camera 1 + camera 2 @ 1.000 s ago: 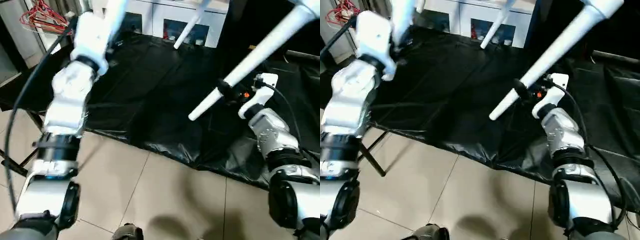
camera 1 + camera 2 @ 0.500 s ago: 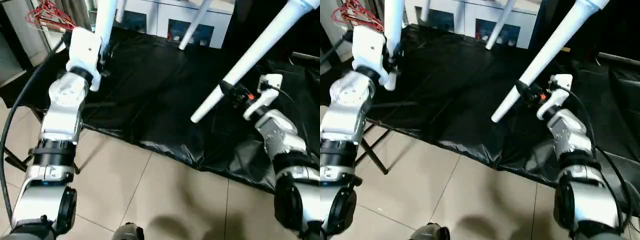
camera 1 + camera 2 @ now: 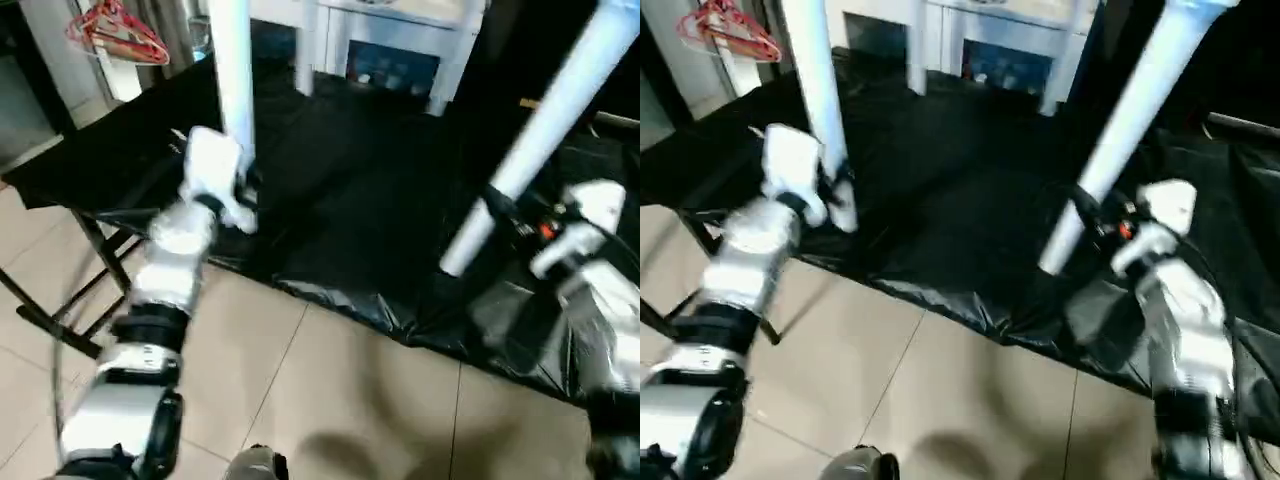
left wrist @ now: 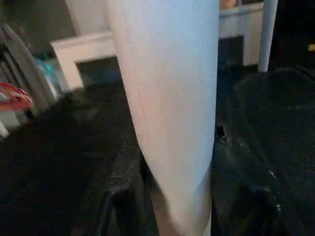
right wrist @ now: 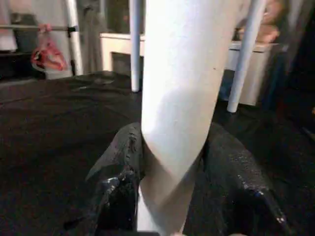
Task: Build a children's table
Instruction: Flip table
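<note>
Both legs, left and right, run off the top edge, so I can't see the tabletop. My right forearm is motion-blurred; a dark finger shows across the front of the leg.

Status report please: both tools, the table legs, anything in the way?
Left tool shut on left leg. Right tool shut on right leg. Black sheet below, nothing blocking.

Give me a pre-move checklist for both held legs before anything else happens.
1. Left gripper closed on left leg: ok.
2. Right gripper closed on right leg: ok.
3. Left leg near upright: ok.
4. Right leg upright: not ok, it leans.
5. Leg tips clear of the black sheet: cannot tell.
6. Tabletop sockets seen and lined up: cannot tell.
</note>
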Tool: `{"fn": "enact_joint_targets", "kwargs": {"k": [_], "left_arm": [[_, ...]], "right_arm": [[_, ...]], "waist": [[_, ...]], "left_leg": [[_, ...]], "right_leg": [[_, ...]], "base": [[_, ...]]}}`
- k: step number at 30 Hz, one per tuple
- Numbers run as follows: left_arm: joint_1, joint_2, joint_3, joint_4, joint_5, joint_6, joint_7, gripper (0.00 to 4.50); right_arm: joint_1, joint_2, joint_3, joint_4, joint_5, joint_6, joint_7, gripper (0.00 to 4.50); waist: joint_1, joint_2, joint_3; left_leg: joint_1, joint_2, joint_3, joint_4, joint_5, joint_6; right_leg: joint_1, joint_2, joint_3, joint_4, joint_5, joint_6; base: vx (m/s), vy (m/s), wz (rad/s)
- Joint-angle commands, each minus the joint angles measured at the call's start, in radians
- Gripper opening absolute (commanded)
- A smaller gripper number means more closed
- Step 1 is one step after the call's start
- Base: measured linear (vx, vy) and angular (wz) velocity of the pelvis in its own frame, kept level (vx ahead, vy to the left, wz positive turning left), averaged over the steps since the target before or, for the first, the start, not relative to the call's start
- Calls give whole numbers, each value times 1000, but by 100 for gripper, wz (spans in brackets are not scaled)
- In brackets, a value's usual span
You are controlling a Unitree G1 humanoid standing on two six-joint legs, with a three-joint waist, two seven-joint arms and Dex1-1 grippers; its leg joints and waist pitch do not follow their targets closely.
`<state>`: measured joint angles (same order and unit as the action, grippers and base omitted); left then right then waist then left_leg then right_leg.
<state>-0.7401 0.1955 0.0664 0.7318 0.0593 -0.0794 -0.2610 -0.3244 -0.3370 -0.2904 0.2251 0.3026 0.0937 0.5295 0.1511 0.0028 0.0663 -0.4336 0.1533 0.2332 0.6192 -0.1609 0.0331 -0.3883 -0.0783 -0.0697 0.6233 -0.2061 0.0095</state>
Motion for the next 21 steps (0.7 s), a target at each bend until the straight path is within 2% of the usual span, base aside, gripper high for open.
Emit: {"fn": "enact_joint_targets", "kwargs": {"k": [1, 2, 3, 4, 6, 7, 8, 9, 10, 11, 12, 13, 15, 16, 17, 20, 21], "left_arm": [[-50, -44, -155, 66, 96, -38, -57, 159], [-62, -49, -154, 95, 101, -47, -51, 159], [-65, -51, -154, 104, 103, -49, -49, 159], [-78, -54, -152, 134, 107, -54, -42, 159], [-110, -54, -146, 213, 114, -75, -27, 159], [-114, -54, -145, 223, 115, -77, -25, 159], [-128, -52, -142, 260, 120, -86, -15, 159], [-141, -48, -141, 290, 126, -95, -8, 159], [-150, -45, -141, 308, 130, -99, -4, 159], [-160, -41, -142, 329, 135, -108, 0, 159], [-170, -37, -140, 348, 138, -115, 3, 159], [-173, -36, -139, 354, 138, -117, 4, 159], [-184, -27, -140, 379, 143, -125, 12, 159], [-189, -25, -140, 392, 144, -133, 13, 159], [-192, -22, -141, 400, 144, -140, 12, 159], [-195, -19, -143, 416, 146, -155, 17, 159], [-193, -19, -138, 424, 144, -162, 33, 159]], "right_arm": [[33, 31, 35, -140, -7, 37, -39, 152], [58, 38, 42, -180, -12, 53, -56, 151], [64, 40, 45, -192, -13, 58, -61, 151], [86, 47, 52, -224, -25, 68, -80, 151], [129, 65, 68, -297, -47, 105, -145, 151], [134, 69, 68, -304, -48, 110, -154, 151], [150, 87, 72, -332, -49, 130, -184, 151], [167, 105, 78, -355, -52, 147, -206, 151], [180, 116, 84, -369, -57, 154, -216, 150], [193, 127, 89, -387, -60, 165, -228, 150], [206, 139, 94, -403, -67, 172, -244, 150], [209, 143, 95, -408, -69, 174, -249, 150], [220, 165, 99, -426, -77, 186, -276, 150], [223, 168, 106, -434, -82, 193, -286, 150], [224, 167, 119, -436, -90, 201, -288, 150], [222, 163, 137, -432, -114, 212, -302, 150], [218, 165, 141, -426, -125, 212, -308, 150]], "waist": [[-20, 20, -80], [-19, 19, -78], [-23, 15, -76], [-27, 13, -75], [-27, 11, -76], [-26, 11, -79], [-30, 9, -79], [-32, 5, -79], [-31, 7, -81], [-32, 7, -80], [-31, 4, -81], [-31, 6, -81], [-33, 6, -81], [-36, 6, -82], [-40, 10, -81], [-49, 11, -78], [-51, 6, -77]], "left_leg": [[87, 102, -74, -105, -449, -145], [96, 103, -73, -107, -473, -153], [98, 101, -75, -110, -493, -158], [92, 100, -77, -113, -490, -156], [91, 100, -78, -115, -457, -145], [88, 100, -79, -116, -420, -134], [79, 101, -80, -117, -387, -122], [82, 100, -76, -116, -373, -113], [84, 99, -75, -114, -365, -110], [79, 98, -77, -115, -356, -101], [81, 99, -75, -113, -345, -94], [84, 99, -73, -112, -343, -92], [82, 100, -76, -115, -338, -89], [83, 101, -76, -116, -337, -93], [83, 99, -75, -116, -343, -98], [85, 100, -76, -119, -383, -120], [85, 100, -76, -120, -395, -122]], "right_leg": [[-4, -103, 57, -85, -178, -156], [-11, -100, 57, -92, -192, -147], [-9, -102, 57, -94, -203, -146], [-3, -104, 58, -96, -207, -145], [2, -107, 60, -99, -193, -139], [6, -108, 61, -94, -155, -140], [13, -107, 59, -89, -126, -145], [10, -105, 59, -89, -107, -149], [10, -105, 59, -86, -96, -153], [14, -107, 59, -86, -88, -156], [15, -108, 59, -86, -81, -160], [12, -108, 60, -87, -78, -161], [15, -106, 59, -84, -66, -163], [16, -105, 58, -81, -55, -168], [15, -102, 58, -81, -52, -170], [14, -103, 59, -84, -79, -174], [14, -104, 59, -85, -92, -174]], "base": [[0, 0, 0], [0, 0, 0], [0, 0, 0], [0, 0, 0], [0, 0, 0], [0, 0, 0], [0, 0, 0], [0, 0, 0], [0, 0, 0], [0, 0, 0], [0, 0, 0], [0, 0, 0], [0, 0, 0], [0, 0, 0], [0, 0, 0], [0, 0, 0], [0, 0, 0]]}}
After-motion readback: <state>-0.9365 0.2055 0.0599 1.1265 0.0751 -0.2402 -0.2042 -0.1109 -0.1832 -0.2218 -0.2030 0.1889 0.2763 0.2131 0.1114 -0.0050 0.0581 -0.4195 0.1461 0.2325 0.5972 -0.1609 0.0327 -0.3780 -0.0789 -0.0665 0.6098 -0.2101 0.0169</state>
